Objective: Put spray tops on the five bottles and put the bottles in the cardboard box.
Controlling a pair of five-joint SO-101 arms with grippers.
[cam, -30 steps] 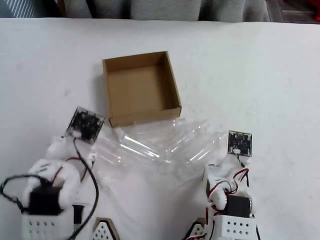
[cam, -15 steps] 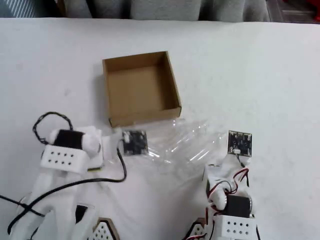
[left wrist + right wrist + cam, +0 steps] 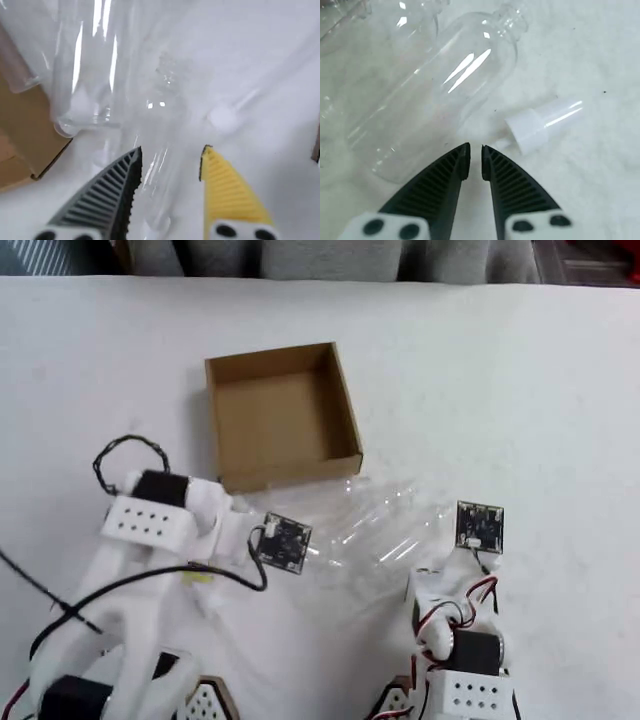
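Bottles: the clear plastic bottles (image 3: 375,520) are lying on their sides in a loose, overlapping heap just in front of the brown cardboard box (image 3: 285,476). I am seeing no top on any neck.
Spray top: a white plastic spray top (image 3: 540,122) is lying loose near one bottle's open neck.
Handling: the bottles are looking light, thin-walled and slick, so they are likely to give under a hard squeeze and roll when nudged.
Hold: the middle of the straight body is looking safest, because the shoulder and neck are tapering and would be slipping free.
Left end effector (image 3: 170,160): it is hanging over the heap with its grey and yellow fingers spread, gripping nothing.
Right end effector (image 3: 475,155): it is sitting low beside a bottle, its fingers drawn almost together and empty.
Surface: the white surface (image 3: 500,370) is looking slightly fuzzy, which is probably damping any rolling.
Room: grey shapes are showing beyond the far edge, too cropped to identify.
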